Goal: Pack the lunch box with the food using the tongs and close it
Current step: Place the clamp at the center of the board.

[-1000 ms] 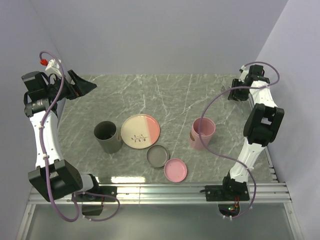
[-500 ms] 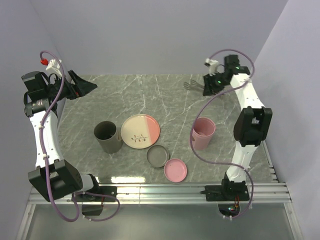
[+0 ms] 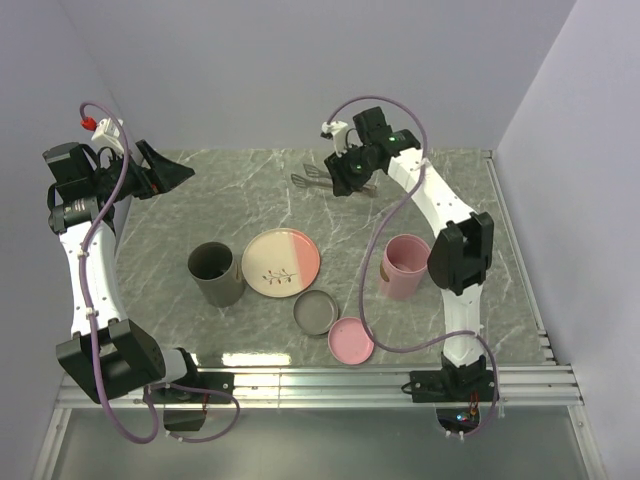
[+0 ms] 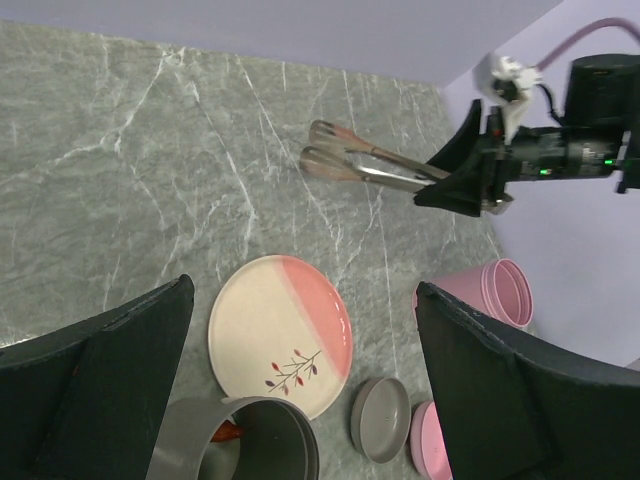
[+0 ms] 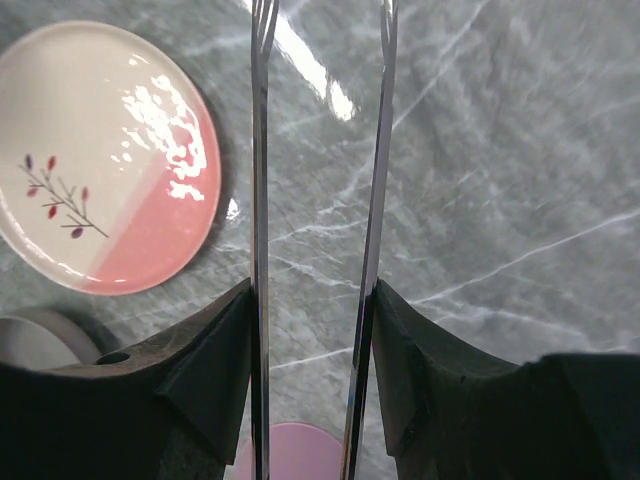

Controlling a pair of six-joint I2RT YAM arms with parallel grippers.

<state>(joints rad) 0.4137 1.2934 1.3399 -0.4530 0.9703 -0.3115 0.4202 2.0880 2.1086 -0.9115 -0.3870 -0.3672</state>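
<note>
Both tips of the tongs run off the right wrist view's top.

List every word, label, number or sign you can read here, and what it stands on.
None: no view shows any readable text.
The plate bears only a painted twig with small leaves, no lettering.
The tongs show no visible marking.

The right gripper has swung leftward along the back of the worktop, from the far right corner to near the back middle; the tongs held in it have travelled along, tips now leading left; the arm's elbow has shifted inward, just beside the pink cup.
</note>
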